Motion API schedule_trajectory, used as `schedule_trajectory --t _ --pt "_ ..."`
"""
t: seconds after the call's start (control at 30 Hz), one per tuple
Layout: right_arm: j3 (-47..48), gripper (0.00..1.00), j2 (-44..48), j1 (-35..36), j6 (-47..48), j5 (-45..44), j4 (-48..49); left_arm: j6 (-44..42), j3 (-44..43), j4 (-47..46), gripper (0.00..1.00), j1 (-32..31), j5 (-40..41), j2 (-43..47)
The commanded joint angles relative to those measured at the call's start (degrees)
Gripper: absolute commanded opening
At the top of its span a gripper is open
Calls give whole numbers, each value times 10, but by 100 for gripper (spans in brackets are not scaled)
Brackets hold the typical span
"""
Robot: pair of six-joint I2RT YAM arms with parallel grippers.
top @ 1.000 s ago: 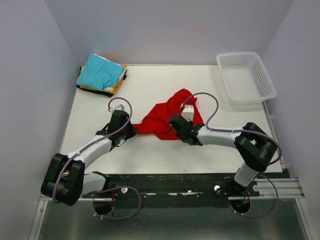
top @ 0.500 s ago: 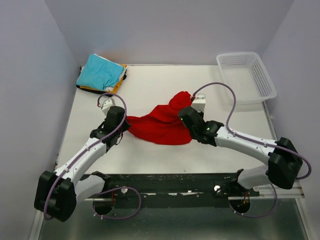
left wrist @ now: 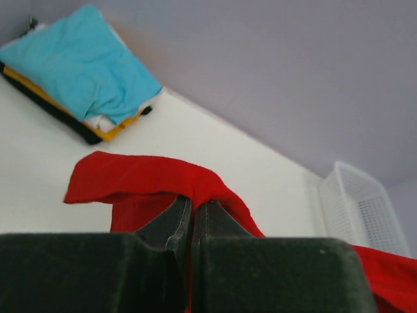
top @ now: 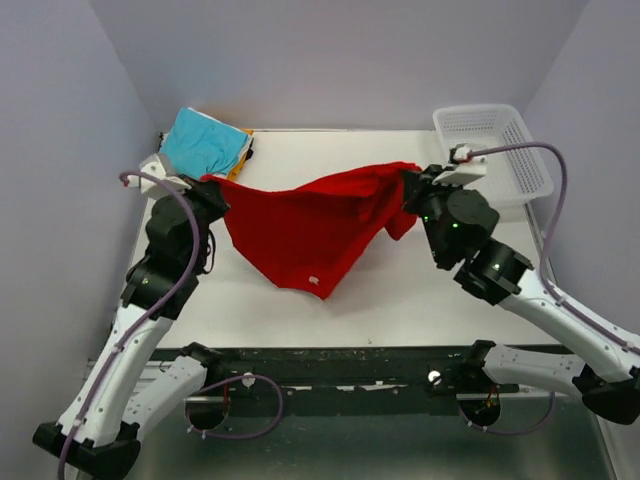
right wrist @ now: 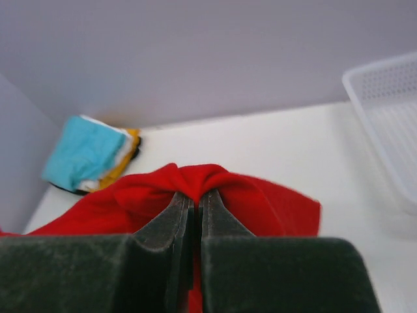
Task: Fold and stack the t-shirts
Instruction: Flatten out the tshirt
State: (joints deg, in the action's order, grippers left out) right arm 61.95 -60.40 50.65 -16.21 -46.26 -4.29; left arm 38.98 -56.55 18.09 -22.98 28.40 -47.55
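The red t-shirt hangs spread between the two arms above the white table, its lower edge drooping toward the table centre. The left end effector is clamped on one upper corner of the cloth; the right end effector is clamped on the opposite corner, both with jaws pressed together over a bunched fold. The stack of folded t-shirts, turquoise on top, sits at the far left corner. The white mesh basket stands at the far right.

Recommended procedure: hold both corners level and taut, lower the garment so the hanging hem touches down first, then lay it flat without wrinkles before folding.
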Motion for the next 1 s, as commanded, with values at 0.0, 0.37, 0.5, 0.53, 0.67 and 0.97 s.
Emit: schedule_trajectory --t 0.0,0.37,0.5,0.53,0.67,0.97 --pt "95 4 44 2 63 125 57 -81 -78 -13 0 -4 9 63" --pt "198 8 112 2 -24 371 -96 -149 -194 -6 0 -5 -168 158" --pt "120 10 154 2 -69 290 -105 -132 -145 -15 0 -5 -163 158" --pt "100 12 157 2 -83 243 -117 -128 -121 -22 0 -5 -151 158" --pt "6 36 136 2 -129 -7 -179 -86 9 -53 0 -5 -107 144" --pt "4 100 -31 2 -226 -212 -338 -5 150 -60 0 -6 -75 7"
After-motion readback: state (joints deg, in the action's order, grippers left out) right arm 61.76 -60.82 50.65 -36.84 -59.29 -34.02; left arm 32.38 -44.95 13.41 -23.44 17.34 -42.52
